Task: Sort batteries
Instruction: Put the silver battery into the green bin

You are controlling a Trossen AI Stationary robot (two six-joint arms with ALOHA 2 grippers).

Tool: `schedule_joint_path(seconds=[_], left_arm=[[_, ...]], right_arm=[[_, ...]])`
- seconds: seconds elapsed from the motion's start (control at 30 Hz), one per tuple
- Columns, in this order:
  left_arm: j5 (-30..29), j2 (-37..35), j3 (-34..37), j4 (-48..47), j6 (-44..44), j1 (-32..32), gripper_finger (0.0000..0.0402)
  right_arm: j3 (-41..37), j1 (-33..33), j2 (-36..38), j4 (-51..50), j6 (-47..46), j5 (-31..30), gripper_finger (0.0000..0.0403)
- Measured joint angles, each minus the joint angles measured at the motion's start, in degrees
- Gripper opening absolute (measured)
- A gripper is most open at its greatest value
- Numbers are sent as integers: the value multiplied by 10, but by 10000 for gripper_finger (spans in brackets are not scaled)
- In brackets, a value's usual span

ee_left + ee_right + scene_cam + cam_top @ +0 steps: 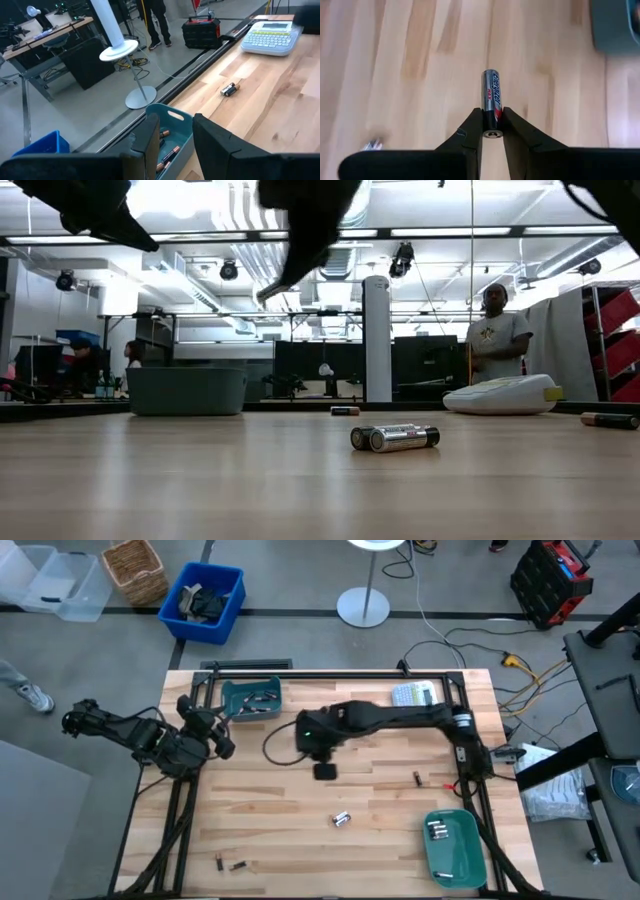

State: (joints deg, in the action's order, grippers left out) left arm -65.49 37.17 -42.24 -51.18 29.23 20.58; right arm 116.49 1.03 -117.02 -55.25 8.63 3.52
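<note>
**Silver cell pinched above the table, trays waiting at two corners**

A pale, planked wooden table (300, 810) fills a workshop floor strewn with cables and bins. Above its middle hangs the right tool (492, 122), its two dark, wedge-shaped fingers pinching a silver-and-black cylindrical battery (491, 97) near its flat end, so most of the smooth metal body juts forward past the tips. Lifted off the wood like this, the cell looks ready to be carried, probably to the green rounded plastic tray (455, 845) at the table's near right corner, where a few silvery cells already lie.

Below the arm, a pair of shiny silver batteries (395, 438) lies side by side, touching, on the bare wood. A dark cell (417, 778) rests near the right edge, and two more dark cells (230, 863) sit at the near left.

The left tool (172, 135) waits just beside the teal rectangular bin (175, 131) at the far left, its blunt fingers spread with nothing between them; coppery cells lie inside that bin. A grey-white keyed label maker (270, 37) sits at the far right.
</note>
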Motion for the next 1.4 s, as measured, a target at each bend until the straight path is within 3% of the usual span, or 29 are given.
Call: schedule_joint_path(seconds=[0.2,0.37,0.5,0.8,1.1,1.4], left_arm=[[0,3,0,0,0,0,98],[0,5,0,2,0,0,98],[-1,11,0,7,0,0,98],[-6,17,0,11,-11,0,98],[-6,18,0,11,-11,0,98],[-11,18,0,12,-11,0,98]], right_arm=[[1,-25,70,-200,-57,4,44],[-2,-70,98,-351,-129,69,44],[-39,-123,140,-337,-213,164,44],[-108,-269,218,-346,-449,150,44],[-223,-388,289,-348,-502,145,44],[-327,-426,336,-317,-614,145,44]])
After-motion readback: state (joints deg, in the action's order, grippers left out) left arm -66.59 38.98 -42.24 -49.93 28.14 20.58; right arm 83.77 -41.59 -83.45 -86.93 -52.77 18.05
